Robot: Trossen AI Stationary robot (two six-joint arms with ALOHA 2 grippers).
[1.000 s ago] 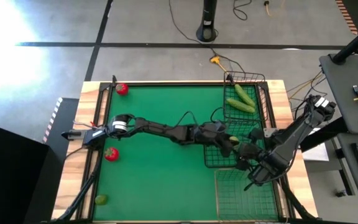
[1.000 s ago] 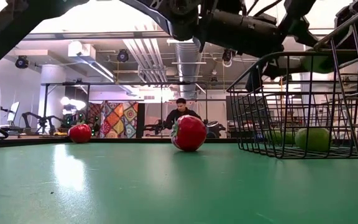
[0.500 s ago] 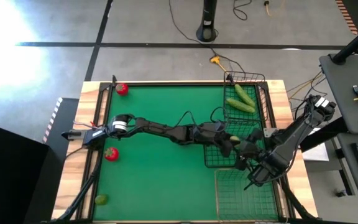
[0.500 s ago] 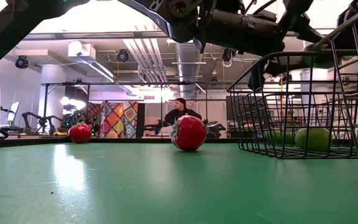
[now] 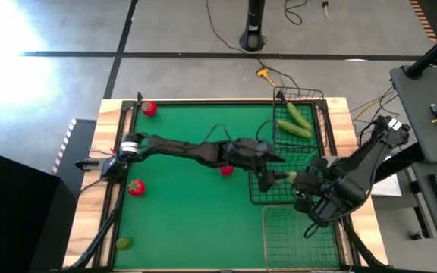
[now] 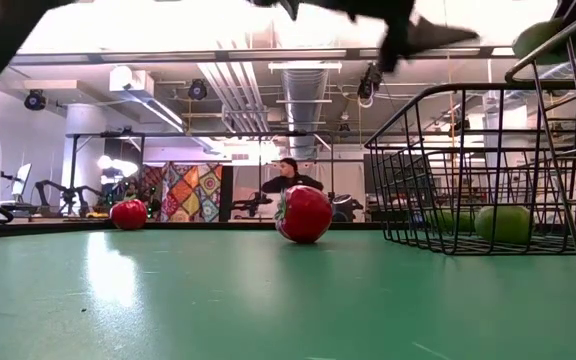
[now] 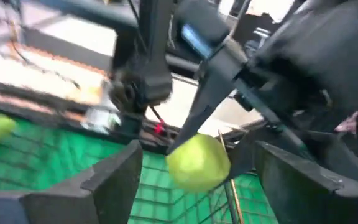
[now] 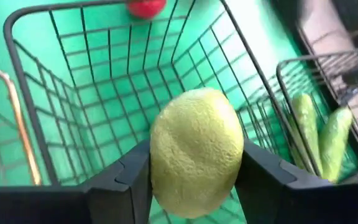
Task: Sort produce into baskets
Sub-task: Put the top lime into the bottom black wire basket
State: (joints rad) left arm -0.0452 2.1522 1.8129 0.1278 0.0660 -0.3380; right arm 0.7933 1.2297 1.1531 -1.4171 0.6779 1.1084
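A yellow-green fruit (image 8: 194,143) hangs over the dark square basket (image 5: 258,199), with my right gripper (image 8: 194,158) shut on it. My left gripper (image 7: 197,155) stands open just beside it toward the table's left; its two fingers (image 7: 114,180) flank the fruit (image 7: 197,163) without touching it. In the high view the two grippers meet over the square basket, left (image 5: 274,178) and right (image 5: 302,183). Two cucumbers (image 5: 294,121) lie in the narrow dark basket (image 5: 303,95). My right gripper pinches the yellow-green fruit by two opposite sides (image 8: 160,177) between its two fingers. The fingers slant downward, coming from the table's right side. The fruit is lifted clear, above the square basket's mesh floor.
One red fruit (image 5: 226,170) lies on the green mat under the left arm; two more lie at the far left (image 5: 149,108) and at the left (image 5: 135,187). Another yellow-green fruit (image 5: 123,243) lies at the near left corner. A paler wire basket (image 5: 302,235) stands at the near right.
My right gripper has shut on the yellow-green fruit and risen with it. My left gripper has opened, let go of the fruit, risen and rolled. With the left arm higher, a red fruit under it now shows in the high view.
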